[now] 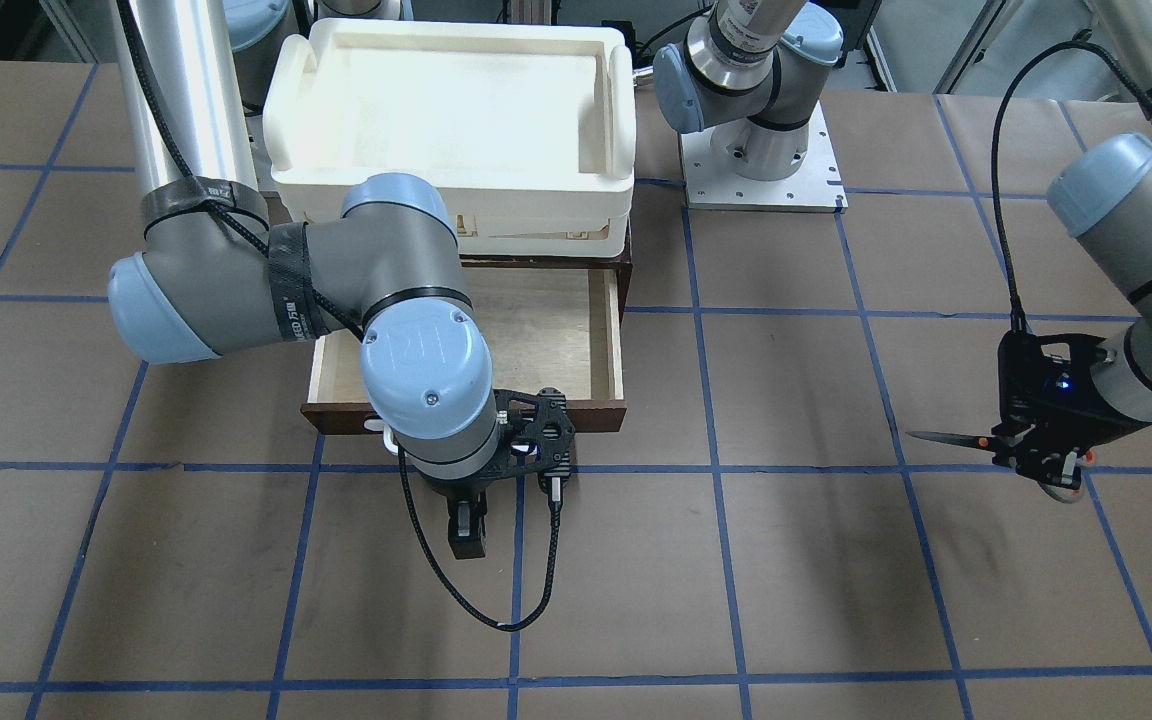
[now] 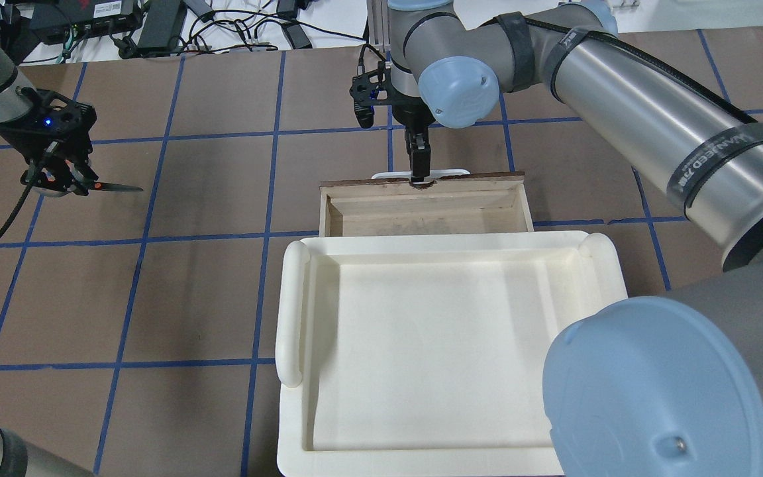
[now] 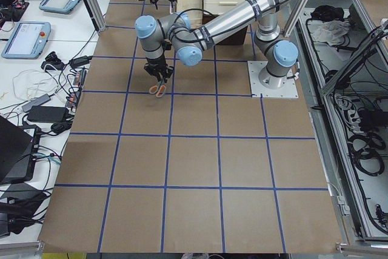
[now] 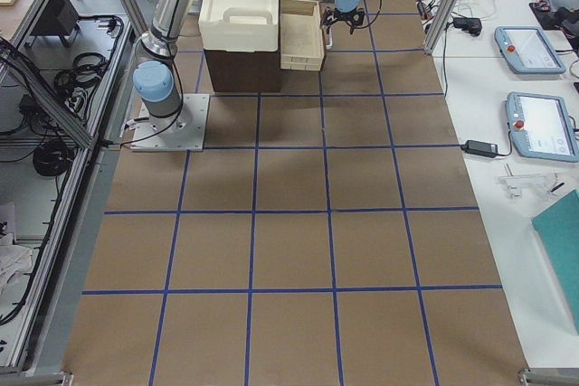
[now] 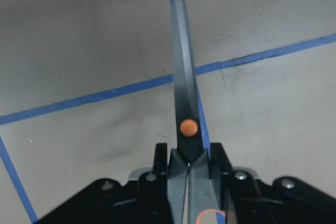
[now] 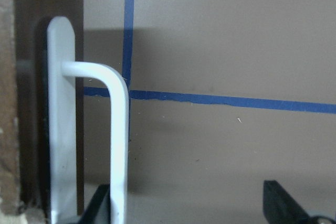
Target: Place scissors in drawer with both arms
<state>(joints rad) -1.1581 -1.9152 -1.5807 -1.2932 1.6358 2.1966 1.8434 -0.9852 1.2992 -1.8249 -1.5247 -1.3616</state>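
My left gripper [image 1: 1041, 458] is shut on the scissors [image 1: 948, 438] at their handle end and holds them above the brown table, far to the side of the drawer. The dark blades point out level; the orange pivot dot shows in the left wrist view [image 5: 188, 126]. The wooden drawer [image 1: 548, 330] is pulled open, and its pale inside is bare [image 2: 421, 213]. My right gripper [image 2: 419, 173] is at the drawer's white bar handle [image 6: 118, 145]. It is open, with the bar just inside one finger [image 6: 100, 205].
A cream-white plastic tray [image 2: 434, 344] sits on top of the cabinet above the drawer. The left arm's base plate [image 1: 761, 165] stands beside the cabinet. Brown paper with a blue tape grid covers the table. Cables and tablets lie past the table's edge.
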